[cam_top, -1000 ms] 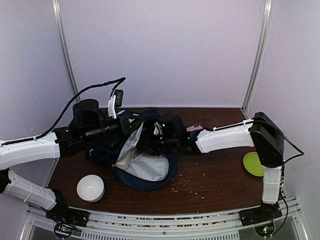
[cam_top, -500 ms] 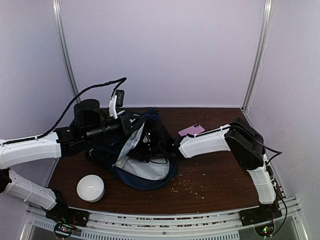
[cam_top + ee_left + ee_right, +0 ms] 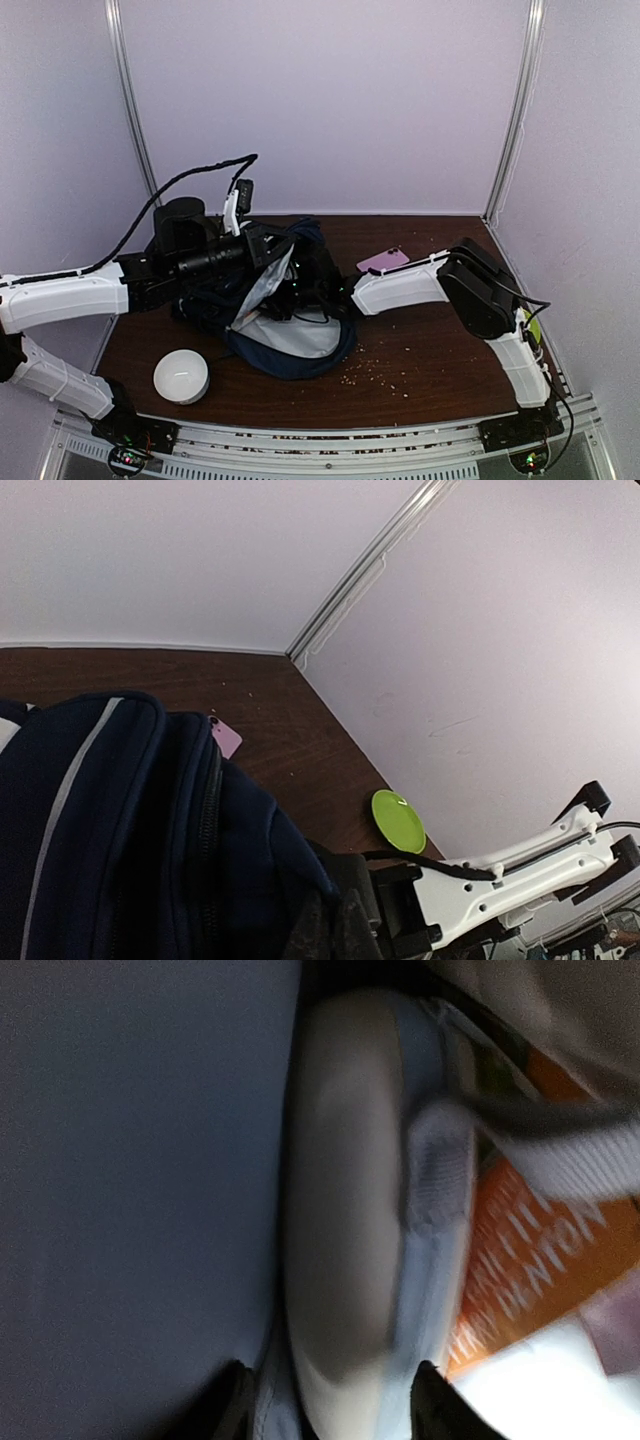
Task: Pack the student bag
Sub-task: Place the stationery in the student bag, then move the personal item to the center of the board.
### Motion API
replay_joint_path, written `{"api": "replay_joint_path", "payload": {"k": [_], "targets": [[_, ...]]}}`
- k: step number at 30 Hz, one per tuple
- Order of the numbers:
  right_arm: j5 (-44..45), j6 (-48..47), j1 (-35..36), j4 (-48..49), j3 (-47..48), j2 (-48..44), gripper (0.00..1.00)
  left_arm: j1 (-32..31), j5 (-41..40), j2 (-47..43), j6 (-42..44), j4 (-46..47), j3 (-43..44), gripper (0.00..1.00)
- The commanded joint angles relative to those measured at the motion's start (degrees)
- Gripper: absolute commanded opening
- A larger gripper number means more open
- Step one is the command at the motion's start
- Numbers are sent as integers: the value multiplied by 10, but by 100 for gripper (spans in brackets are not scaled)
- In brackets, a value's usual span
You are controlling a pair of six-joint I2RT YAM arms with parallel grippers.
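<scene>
Top external: student bag (image 3: 290, 345) lies left of centre on the surface (image 3: 440, 350), mouth gaping, grey lining showing. We see the left end effector (image 3: 260, 245) pinched tight on its raised rim. Right end effector (image 3: 333, 1408) is inside the bag. Right wrist view shows its tips apart with a pale rounded thing (image 3: 340, 1210) between them, blurred, so we cannot tell if it is gripped.

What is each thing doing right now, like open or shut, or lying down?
student bag: open, lying on the table.
left gripper: shut on the bag's upper edge.
right gripper: inside the bag, fingers apart around something pale; grip unclear.
pink phone: lying flat, outside the bag.
green plate: flat on the table, bare.
white round bowl: on the table, outside the bag.
</scene>
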Motion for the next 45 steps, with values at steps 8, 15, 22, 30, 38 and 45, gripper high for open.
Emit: {"api": "replay_joint_path", "payload": {"k": [8, 15, 22, 30, 38, 45], "targets": [[-11, -70, -5, -28, -121, -151, 62, 13, -26, -48, 13, 76, 31, 0], [10, -135, -10, -72, -242, -266, 62, 14, -60, -82, 27, 54, 22, 0], [106, -269, -57, -235, -353, -440, 62, 15, -91, -108, 43, 32, -33, 0], [262, -338, -194, -353, -350, -482, 61, 14, -62, -52, 65, -10, -65, 0], [381, -257, -257, -389, -202, -338, 62, 14, -83, 4, 105, -85, -39, 0], [407, -229, -276, -535, 14, -172, 64, 14, -103, 23, 120, -119, -36, 0]]}}
